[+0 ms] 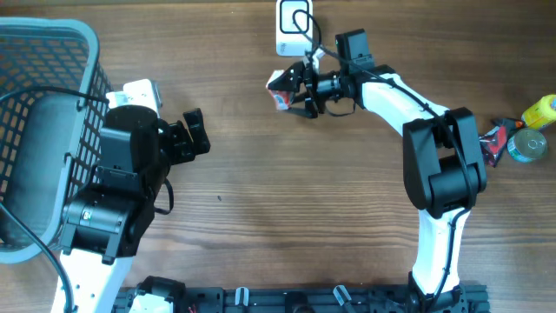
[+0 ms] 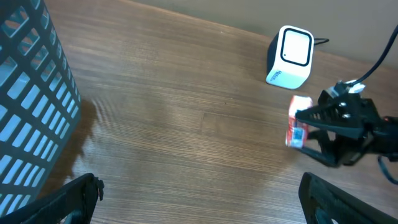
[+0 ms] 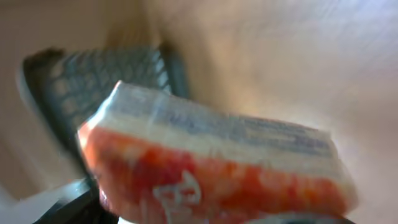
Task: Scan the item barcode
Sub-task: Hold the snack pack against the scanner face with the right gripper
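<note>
A red and white packet [image 1: 280, 87] [image 2: 297, 121] is the item, held just below the small white scanner [image 1: 294, 26] [image 2: 289, 56] at the table's far edge. My right gripper [image 1: 295, 89] [image 2: 314, 134] is shut on the packet, one finger on each side. In the right wrist view the packet [image 3: 211, 168] fills the frame, blurred and tilted, and hides most of the jaws. I cannot make out a barcode. My left gripper [image 1: 195, 135] [image 2: 199, 199] stands wide open over bare wood at the left, far from the packet, with nothing between its fingers.
A grey mesh basket [image 1: 52, 43] [image 2: 31, 93] stands at the left edge beside the left arm. At the far right lie a yellow bottle [image 1: 539, 110], a can [image 1: 527, 145] and a red packet [image 1: 493, 139]. The scanner's cable runs off the far edge.
</note>
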Robot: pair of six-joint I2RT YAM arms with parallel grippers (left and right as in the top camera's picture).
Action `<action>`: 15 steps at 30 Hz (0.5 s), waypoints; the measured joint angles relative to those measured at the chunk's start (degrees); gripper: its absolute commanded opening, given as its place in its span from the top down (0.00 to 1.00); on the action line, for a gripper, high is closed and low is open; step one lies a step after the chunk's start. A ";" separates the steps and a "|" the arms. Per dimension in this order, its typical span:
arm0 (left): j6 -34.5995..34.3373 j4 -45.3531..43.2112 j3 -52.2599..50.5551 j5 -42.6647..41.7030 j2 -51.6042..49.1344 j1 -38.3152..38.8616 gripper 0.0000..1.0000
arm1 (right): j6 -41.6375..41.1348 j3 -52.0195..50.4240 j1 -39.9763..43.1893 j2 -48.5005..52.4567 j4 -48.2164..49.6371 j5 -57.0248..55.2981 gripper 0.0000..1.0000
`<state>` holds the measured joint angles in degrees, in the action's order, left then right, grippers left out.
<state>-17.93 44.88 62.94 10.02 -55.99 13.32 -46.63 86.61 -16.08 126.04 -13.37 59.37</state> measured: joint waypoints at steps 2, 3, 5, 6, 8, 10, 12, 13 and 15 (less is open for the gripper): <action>-0.02 0.68 0.00 0.00 0.00 0.00 0.00 | 4.22 0.00 -0.04 0.00 2.29 -8.92 0.17; -0.13 1.29 0.00 0.00 0.00 0.00 0.00 | 6.73 0.00 -0.13 0.00 2.97 -12.50 0.17; -0.68 2.49 0.00 0.00 -0.02 0.00 0.00 | 11.89 0.00 -0.28 0.00 4.46 -19.39 0.18; -0.90 2.69 0.00 0.00 -0.02 0.00 0.00 | 14.03 0.00 -0.39 0.02 5.20 -22.64 0.17; -1.11 2.71 0.00 0.00 -0.02 0.00 0.00 | 17.33 0.00 -0.76 0.00 6.19 -28.87 0.12; -1.31 2.71 0.00 0.00 -0.13 0.00 0.00 | 19.32 0.00 -1.03 0.02 5.57 -32.46 0.03; -1.31 2.71 0.00 0.00 -0.50 0.00 0.00 | 20.57 0.02 -1.18 0.02 3.82 -34.27 0.01; -1.31 2.71 0.00 0.00 -0.79 0.00 0.00 | 21.24 0.02 -1.27 0.02 3.13 -35.32 0.00; -1.31 2.71 0.00 0.00 -1.51 0.00 0.00 | 23.43 0.07 -1.84 0.00 1.33 -37.94 0.00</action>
<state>-19.25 47.59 62.94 10.02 -57.49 13.32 -23.20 86.67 -17.91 126.04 -12.03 21.43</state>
